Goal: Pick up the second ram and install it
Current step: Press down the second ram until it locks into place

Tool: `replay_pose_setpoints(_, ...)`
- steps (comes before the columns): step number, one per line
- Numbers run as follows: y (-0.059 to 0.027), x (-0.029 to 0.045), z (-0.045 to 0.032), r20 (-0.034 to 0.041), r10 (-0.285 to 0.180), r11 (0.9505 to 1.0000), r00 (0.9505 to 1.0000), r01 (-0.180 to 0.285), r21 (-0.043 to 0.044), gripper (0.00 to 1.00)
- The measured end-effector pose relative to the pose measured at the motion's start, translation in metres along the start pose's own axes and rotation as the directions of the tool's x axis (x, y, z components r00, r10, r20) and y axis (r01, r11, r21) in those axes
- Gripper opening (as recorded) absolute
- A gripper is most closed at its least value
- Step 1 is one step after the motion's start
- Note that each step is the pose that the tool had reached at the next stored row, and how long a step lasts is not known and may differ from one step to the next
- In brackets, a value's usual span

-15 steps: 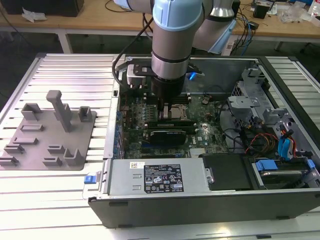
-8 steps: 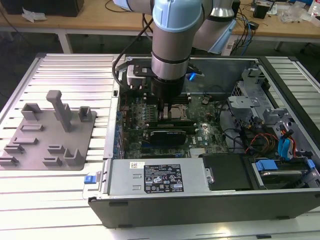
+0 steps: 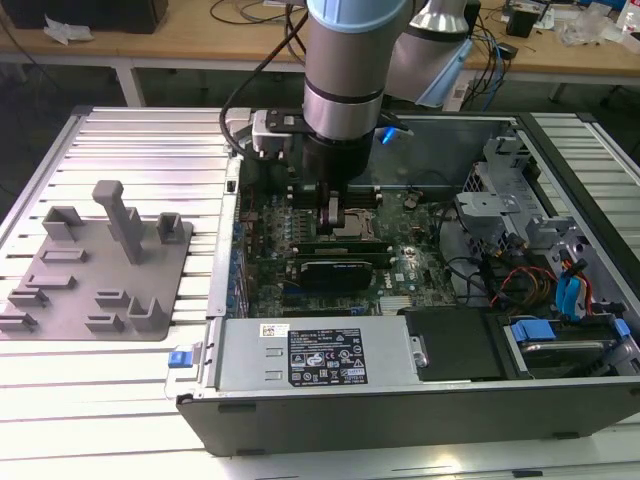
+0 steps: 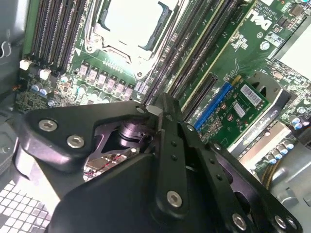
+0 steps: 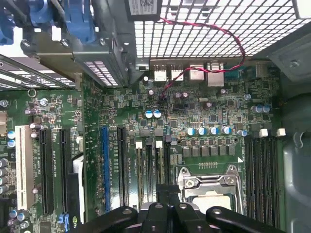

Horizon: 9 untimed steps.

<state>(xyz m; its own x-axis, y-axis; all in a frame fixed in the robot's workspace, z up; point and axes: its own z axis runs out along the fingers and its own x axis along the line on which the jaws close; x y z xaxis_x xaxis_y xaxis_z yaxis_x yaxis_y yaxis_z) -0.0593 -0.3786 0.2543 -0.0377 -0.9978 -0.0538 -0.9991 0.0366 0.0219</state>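
My gripper (image 3: 330,213) hangs inside the open computer case, low over the motherboard (image 3: 410,255) and just beside the processor socket (image 3: 358,222). In both wrist views its black fingers (image 4: 167,126) are pressed together, so the gripper (image 5: 167,191) is shut. Its fingertips sit right above the long memory slots (image 5: 146,165) next to the socket (image 5: 206,187). A long thin strip, which looks like the second ram (image 4: 201,46), stands edge-up in one of those slots. Whether the fingertips touch it is hidden by the gripper (image 4: 156,109) itself.
A grey plastic fixture (image 3: 100,265) lies on the ribbed table at the exterior view's left. A black expansion card (image 3: 340,270) sits near the slots, with the power supply (image 3: 310,355) in front. Drive bays with blue parts (image 3: 565,295) fill the case's right side. A red-black wire (image 5: 204,29) crosses the grille.
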Motion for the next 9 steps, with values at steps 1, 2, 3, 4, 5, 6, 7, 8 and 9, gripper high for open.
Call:
replay_pose_setpoints(1,-0.0011,0.0000,-0.0001,-0.0002,0.000,1.0000,1.0000,0.000,-0.0001,0.08)
replay_pose_setpoints(2,-0.0033,-0.0001,-0.0001,-0.0001,0.000,1.0000,1.0000,0.000,-0.0001,0.08)
replay_pose_setpoints(3,-0.0060,-0.0002,-0.0002,-0.0001,0.000,1.0000,1.0000,0.000,-0.0001,0.08)
replay_pose_setpoints(4,-0.0076,-0.0003,-0.0002,0.0000,0.000,1.0000,1.0000,0.000,0.0000,0.08)
replay_pose_setpoints(5,-0.0089,-0.0003,-0.0002,-0.0001,0.000,1.0000,1.0000,0.000,0.0000,0.08)
replay_pose_setpoints(6,-0.0105,-0.0004,-0.0002,0.0000,0.000,1.0000,1.0000,0.000,0.0000,0.08)
replay_pose_setpoints(7,-0.0111,-0.0004,-0.0002,0.0000,0.000,1.0000,1.0000,0.000,0.0000,0.08)
replay_pose_setpoints(8,-0.0114,-0.0004,-0.0003,-0.0001,0.000,1.0000,1.0000,0.000,0.0000,0.08)
replay_pose_setpoints(9,-0.0121,-0.0005,-0.0003,-0.0001,0.000,1.0000,1.0000,0.000,-0.0001,0.08)
